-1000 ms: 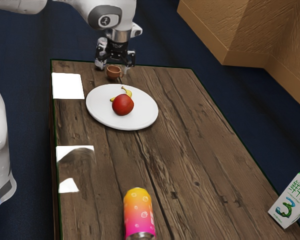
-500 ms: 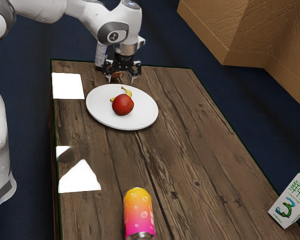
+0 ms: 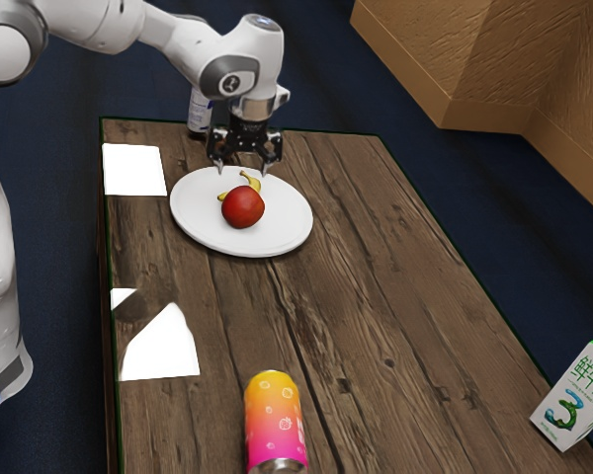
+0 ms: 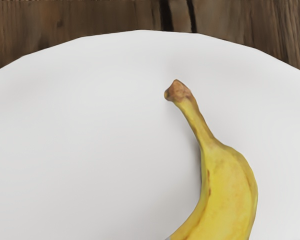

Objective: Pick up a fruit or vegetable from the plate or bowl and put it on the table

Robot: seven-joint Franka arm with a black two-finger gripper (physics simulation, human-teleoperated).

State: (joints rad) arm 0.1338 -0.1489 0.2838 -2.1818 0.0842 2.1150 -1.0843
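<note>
Two pieces of fruit, a banana (image 3: pixel 255 184) and a round red fruit (image 3: pixel 243 207), lay on a white plate (image 3: pixel 193 219) in the upper left part of the exterior view. The pincer (image 3: pixel 248 168) was open, its fingers spread apart and pointing down above the plate's far rim. The banana lay just below and near the pincer, its stem end pointing up toward the fingertips in the exterior view; the red fruit lay a little lower in the frame, just beside the banana. In the wrist view the banana curved across the plate, its brown stem tip toward the rim. A yellow and pink can (image 3: pixel 274 420) stood on the wooden worktop (image 3: pixel 376 267) at the lower middle of the exterior view, and a green and white carton (image 3: pixel 576 397) was at the lower right.
</note>
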